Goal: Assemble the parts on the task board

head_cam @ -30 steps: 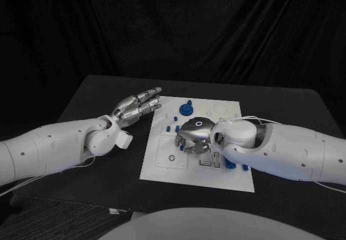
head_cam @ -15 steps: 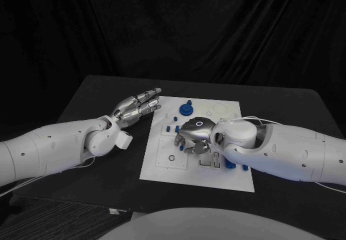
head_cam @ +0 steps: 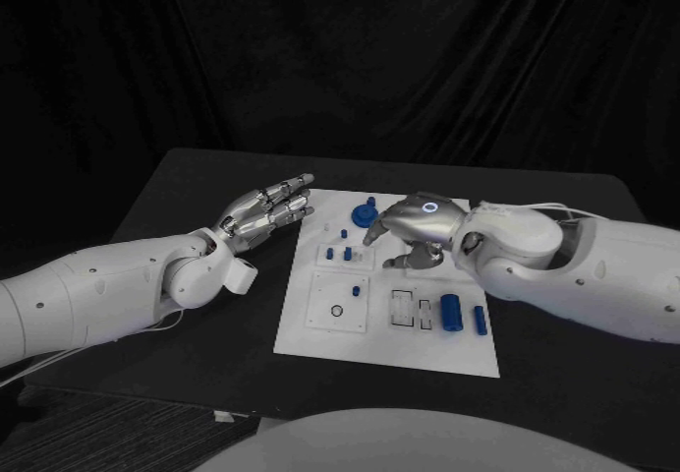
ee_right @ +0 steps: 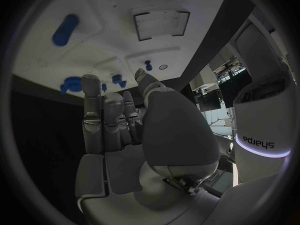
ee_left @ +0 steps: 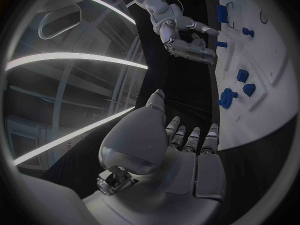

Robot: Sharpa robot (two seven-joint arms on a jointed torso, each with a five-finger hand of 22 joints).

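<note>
The white task board (head_cam: 326, 334) lies mid-table. On it I see a blue round knob (head_cam: 368, 210) near the far edge, several small blue pegs (head_cam: 336, 254), and a long blue part (head_cam: 451, 311) with a shorter one (head_cam: 481, 320) at the near right. My right hand (head_cam: 414, 232) hovers over the board's far middle with its fingers bent down; nothing shows in it. From the right wrist its fingers (ee_right: 106, 110) point at a small peg (ee_right: 148, 64). My left hand (head_cam: 269, 210) hovers open and empty at the board's far left corner, fingers stretched out.
Rectangular slots (head_cam: 407, 308) and a ring hole (head_cam: 337, 311) mark the board's near half. Black table (head_cam: 567, 226) surrounds the board, with bare room to the right and at the back. The left wrist view shows my right hand (ee_left: 181, 32) above the board (ee_left: 269, 85).
My right hand has risen from the board's middle and moved toward the far right, uncovering the two blue parts at the near right. The left hand has stayed put.
</note>
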